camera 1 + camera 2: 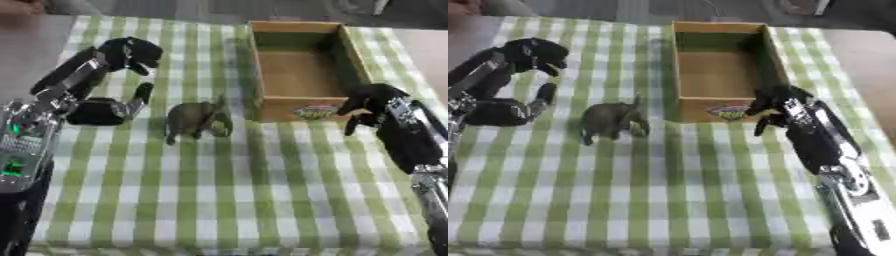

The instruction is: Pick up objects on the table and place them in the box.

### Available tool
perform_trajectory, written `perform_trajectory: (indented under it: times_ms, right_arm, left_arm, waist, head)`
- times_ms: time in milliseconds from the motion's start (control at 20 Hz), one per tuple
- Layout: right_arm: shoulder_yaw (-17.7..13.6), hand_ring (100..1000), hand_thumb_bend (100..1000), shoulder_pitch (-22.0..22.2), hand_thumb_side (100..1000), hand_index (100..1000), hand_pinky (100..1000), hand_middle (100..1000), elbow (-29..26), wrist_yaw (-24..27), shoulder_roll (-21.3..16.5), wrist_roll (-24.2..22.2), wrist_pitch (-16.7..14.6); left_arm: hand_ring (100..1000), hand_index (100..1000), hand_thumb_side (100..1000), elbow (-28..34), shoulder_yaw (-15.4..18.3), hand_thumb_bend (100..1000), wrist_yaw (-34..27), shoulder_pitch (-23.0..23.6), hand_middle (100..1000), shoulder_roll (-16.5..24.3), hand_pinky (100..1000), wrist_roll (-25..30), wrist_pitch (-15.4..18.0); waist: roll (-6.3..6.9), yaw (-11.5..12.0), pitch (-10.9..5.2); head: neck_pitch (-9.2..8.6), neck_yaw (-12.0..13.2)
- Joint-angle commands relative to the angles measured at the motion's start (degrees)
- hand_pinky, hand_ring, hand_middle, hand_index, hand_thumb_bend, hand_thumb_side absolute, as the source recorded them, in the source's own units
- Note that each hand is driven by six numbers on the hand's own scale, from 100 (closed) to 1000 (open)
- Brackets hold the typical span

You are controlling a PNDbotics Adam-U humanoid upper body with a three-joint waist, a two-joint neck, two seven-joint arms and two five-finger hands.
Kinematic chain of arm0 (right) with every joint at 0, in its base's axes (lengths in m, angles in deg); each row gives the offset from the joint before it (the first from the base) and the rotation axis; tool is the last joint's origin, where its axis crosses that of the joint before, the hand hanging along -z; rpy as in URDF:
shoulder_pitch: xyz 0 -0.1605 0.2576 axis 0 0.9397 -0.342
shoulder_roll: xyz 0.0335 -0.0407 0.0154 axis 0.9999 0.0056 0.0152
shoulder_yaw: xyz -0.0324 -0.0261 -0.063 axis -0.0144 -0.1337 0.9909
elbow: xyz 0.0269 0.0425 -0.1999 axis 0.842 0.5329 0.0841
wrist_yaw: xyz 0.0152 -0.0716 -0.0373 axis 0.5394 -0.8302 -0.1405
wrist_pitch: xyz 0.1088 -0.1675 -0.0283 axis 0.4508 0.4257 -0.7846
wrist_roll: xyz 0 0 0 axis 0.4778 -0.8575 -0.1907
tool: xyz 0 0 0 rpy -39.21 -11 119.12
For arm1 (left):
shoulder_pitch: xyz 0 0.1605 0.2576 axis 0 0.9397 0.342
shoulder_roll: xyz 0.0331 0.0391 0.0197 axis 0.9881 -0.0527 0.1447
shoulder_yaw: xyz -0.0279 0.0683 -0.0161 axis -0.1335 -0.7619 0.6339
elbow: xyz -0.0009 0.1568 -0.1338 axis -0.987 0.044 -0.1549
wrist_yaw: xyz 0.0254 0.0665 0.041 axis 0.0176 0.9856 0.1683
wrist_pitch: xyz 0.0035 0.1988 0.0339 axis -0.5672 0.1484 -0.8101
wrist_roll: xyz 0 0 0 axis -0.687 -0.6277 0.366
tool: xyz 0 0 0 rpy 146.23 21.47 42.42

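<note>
A grey-brown toy elephant (197, 120) stands on the checked cloth, just left of the box's front corner. The open wooden box (259, 65) sits at the far middle, with nothing in it. My left hand (131, 51) hovers over the cloth's far left, just left of the elephant, its fingers spread wide and holding nothing. A black lump with an upright prong (101, 111) beside my left forearm is that hand's own lower finger. My right hand (776, 104) hangs at the box's front right corner, fingers relaxed downward and empty.
The green-and-white checked cloth (236, 190) covers the table down to its front edge. The box's front wall carries a coloured sticker (315, 110). Bare table (429, 50) shows to the right of the cloth.
</note>
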Motion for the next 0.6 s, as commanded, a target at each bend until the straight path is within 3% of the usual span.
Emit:
perform_trajectory:
  times_ms: [50, 600]
  right_arm:
    - [-0.3, 616, 100, -0.3, 730, 706, 385, 557, -0.5, -0.2, -1.2, 0.0, 0.0]
    - [-0.1, 617, 100, -0.3, 731, 706, 385, 557, -0.5, -0.3, -1.1, -0.2, 0.0]
  left_arm:
    - [804, 839, 100, 0.8, -0.7, 100, 3.2, -2.0, 829, 1.5, 779, 0.8, 1.2]
    - [852, 872, 100, -6.0, -5.6, 236, 14.5, -8.2, 867, -1.7, 838, 3.3, 3.9]
  waist:
    - [0.09, -0.1, -0.98]
    - [-0.07, -0.2, -1.01]
  head:
    - [0.35, 0.1]
    - [0.35, 0.9]
